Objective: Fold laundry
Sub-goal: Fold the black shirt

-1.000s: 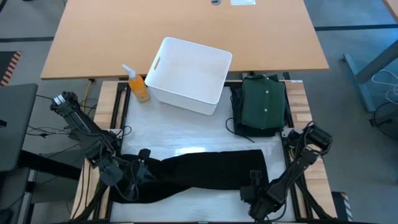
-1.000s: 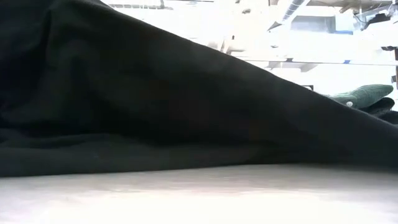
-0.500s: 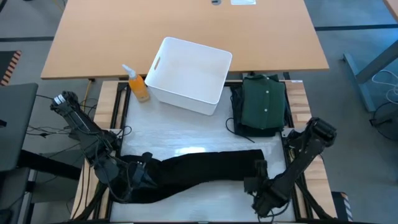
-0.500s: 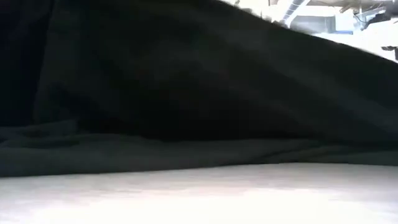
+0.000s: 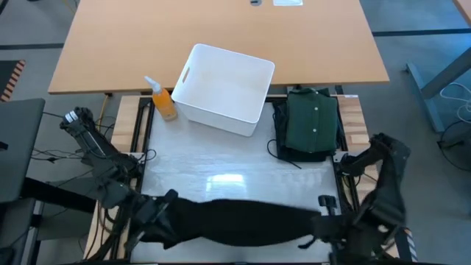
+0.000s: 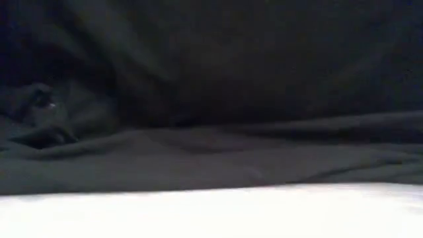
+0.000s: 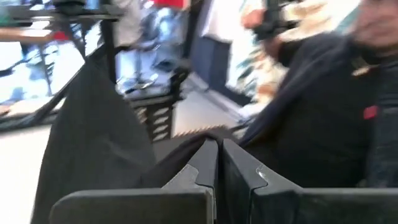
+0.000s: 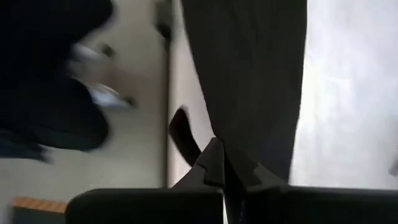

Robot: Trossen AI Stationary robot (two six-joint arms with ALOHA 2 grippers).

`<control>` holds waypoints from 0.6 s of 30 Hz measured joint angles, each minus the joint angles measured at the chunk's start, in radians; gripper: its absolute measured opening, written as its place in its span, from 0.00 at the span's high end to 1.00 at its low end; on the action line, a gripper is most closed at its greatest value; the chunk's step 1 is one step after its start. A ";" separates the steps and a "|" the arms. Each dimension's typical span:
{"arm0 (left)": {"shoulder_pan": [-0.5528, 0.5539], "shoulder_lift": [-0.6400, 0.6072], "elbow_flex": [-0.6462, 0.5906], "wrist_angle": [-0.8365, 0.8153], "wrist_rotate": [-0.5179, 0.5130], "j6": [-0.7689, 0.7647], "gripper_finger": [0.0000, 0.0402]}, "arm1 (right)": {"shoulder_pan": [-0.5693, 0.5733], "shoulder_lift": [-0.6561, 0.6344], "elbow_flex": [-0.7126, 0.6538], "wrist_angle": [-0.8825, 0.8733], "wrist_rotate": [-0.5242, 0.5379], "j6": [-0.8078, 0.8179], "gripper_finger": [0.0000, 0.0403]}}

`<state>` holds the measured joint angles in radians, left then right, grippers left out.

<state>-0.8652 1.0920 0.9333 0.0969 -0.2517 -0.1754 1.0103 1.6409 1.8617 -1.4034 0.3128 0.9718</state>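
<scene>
While both grippers are clamped shut on the black garment (image 5: 235, 221), one at each end, the fold appears mid-stroke; left gripper (image 5: 163, 208) sits lower left of the high view, right gripper (image 5: 321, 213) lower right; the cloth stretches as a dark band along the bottom edge of the table (image 5: 221, 158); next move likely calls for level, matched travel; green shirt (image 5: 313, 121) lies folded upper right.

Bare table centre (image 5: 228, 177); white bin (image 5: 224, 88), green shirt (image 5: 311, 121) crowd the back.
</scene>
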 joint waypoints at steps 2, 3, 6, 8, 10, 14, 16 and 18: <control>-0.019 0.000 0.020 0.017 0.033 0.023 1.00 | 0.019 0.000 0.069 0.012 0.007 0.006 0.97; -0.031 0.000 0.041 0.015 0.039 0.039 1.00 | 0.027 0.000 0.096 0.015 0.014 0.000 0.97; -0.060 0.000 0.130 -0.062 0.011 0.101 1.00 | 0.029 0.000 0.157 -0.012 0.021 -0.046 0.97; -0.070 -0.001 0.198 -0.205 -0.055 0.127 1.00 | 0.009 0.000 0.177 -0.080 0.030 -0.073 0.97; -0.068 -0.001 0.255 -0.374 -0.147 0.109 1.00 | -0.027 0.000 0.175 -0.173 0.029 -0.081 0.97; 0.002 -0.001 0.316 -0.674 -0.293 0.010 1.00 | -0.132 -0.017 0.105 -0.146 0.007 -0.286 0.97; 0.065 -0.006 0.315 -0.808 -0.312 -0.040 1.00 | -0.194 -0.017 0.073 -0.169 0.002 -0.350 0.97; 0.135 -0.008 0.310 -0.920 -0.311 -0.078 1.00 | -0.259 -0.030 0.006 -0.161 -0.015 -0.439 0.97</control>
<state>-0.7298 1.0837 1.2430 -0.8235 -0.5624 -0.2536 0.7512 1.6106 1.8682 -1.5649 0.2977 0.5323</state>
